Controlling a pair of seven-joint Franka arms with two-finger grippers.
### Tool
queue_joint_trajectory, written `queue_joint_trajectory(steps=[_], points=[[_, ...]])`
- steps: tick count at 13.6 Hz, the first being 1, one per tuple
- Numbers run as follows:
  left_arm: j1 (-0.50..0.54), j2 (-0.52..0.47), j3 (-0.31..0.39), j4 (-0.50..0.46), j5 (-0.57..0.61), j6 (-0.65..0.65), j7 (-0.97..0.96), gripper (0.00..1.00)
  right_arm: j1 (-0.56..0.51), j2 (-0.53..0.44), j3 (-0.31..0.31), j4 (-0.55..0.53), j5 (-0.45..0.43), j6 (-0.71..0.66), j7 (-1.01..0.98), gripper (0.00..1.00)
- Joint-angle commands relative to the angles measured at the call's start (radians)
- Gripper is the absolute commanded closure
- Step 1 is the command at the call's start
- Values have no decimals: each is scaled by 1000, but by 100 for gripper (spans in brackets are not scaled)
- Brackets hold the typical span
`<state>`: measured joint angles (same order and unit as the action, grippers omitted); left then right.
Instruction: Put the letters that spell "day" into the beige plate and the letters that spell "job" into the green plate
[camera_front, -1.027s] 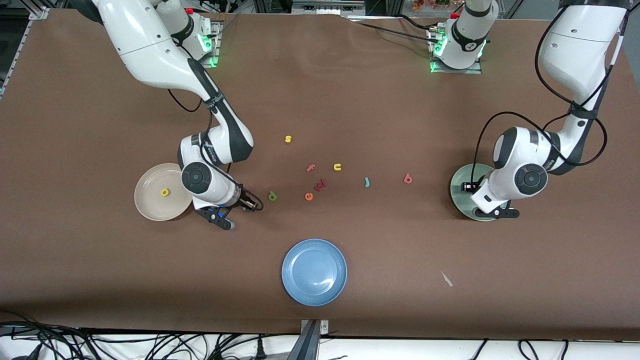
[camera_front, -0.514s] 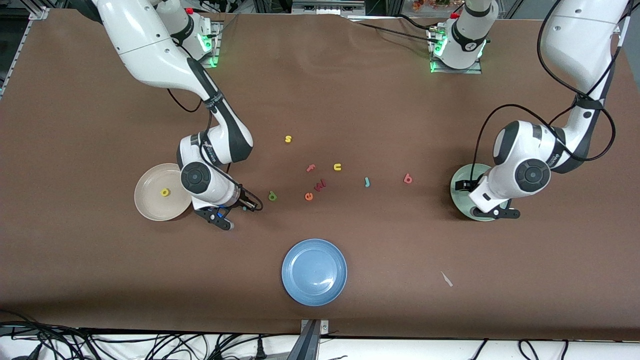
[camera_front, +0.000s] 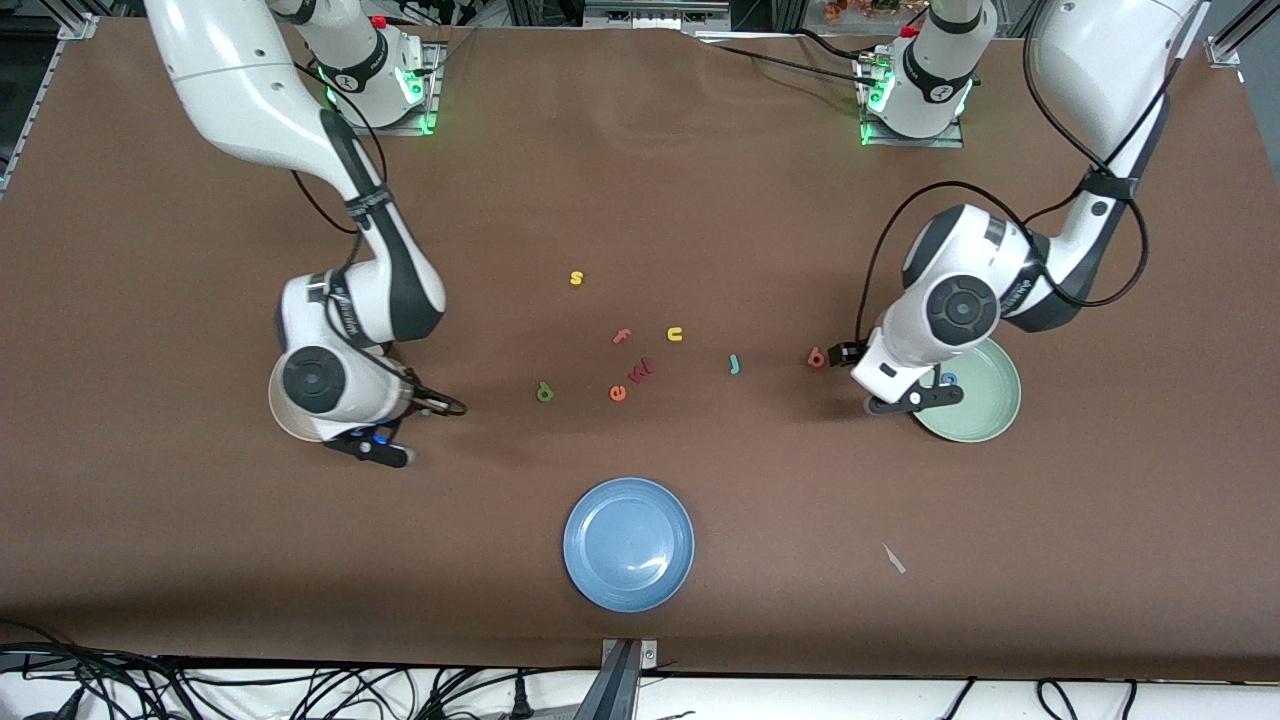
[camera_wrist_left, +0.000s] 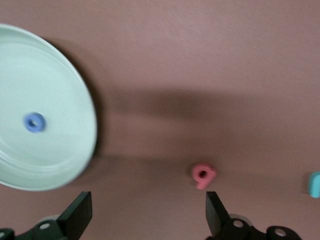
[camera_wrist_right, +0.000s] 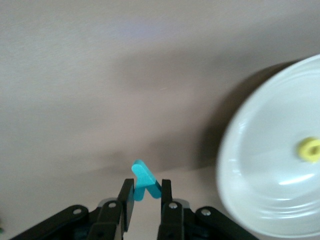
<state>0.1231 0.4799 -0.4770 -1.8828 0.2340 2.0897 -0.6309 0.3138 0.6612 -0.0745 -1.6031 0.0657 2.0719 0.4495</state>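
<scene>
The right gripper (camera_wrist_right: 146, 197), clamped on the teal y (camera_wrist_right: 143, 184), hung just beside the beige plate (camera_wrist_right: 265, 150), where the yellow letter (camera_wrist_right: 311, 149) already lay. The left gripper (camera_wrist_left: 145, 212), jaws wide and empty, hovered between the green plate (camera_wrist_left: 65, 100), holding the blue o (camera_wrist_left: 34, 122), and the salmon b (camera_wrist_left: 203, 174), with the j (camera_front: 734, 364) and green d (camera_front: 544, 392) waiting mid-table.

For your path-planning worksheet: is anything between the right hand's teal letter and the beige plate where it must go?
Nothing visible stands in the way. The right hand, shut on the teal y, hangs over bare table just beside the beige plate, which holds only the yellow letter.
</scene>
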Motion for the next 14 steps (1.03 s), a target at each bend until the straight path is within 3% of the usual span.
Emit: queue_joint_trajectory(steps=[1, 5, 7, 8, 9, 14], points=[[-20, 39, -12, 5, 10, 47, -27, 0, 4, -116, -30, -154, -18, 30, -105, 100], [-68, 72, -12, 2, 14, 114, -15, 0, 4, -227, -96, -397, -18, 233, -312, 100], [-82, 89, -11, -5, 30, 163, -1, 0, 4, -232, -134, -431, -11, 286, -472, 100], [-76, 94, -11, -9, 30, 188, 60, 0, 2, -226, -148, -431, -9, 289, -527, 56], [-66, 103, -11, -9, 30, 194, 133, 0, 1, -222, -151, -422, -9, 280, -557, 1], [-48, 118, -8, -84, 68, 282, 204, 0, 13, -187, -113, -327, 52, 220, -468, 0]])
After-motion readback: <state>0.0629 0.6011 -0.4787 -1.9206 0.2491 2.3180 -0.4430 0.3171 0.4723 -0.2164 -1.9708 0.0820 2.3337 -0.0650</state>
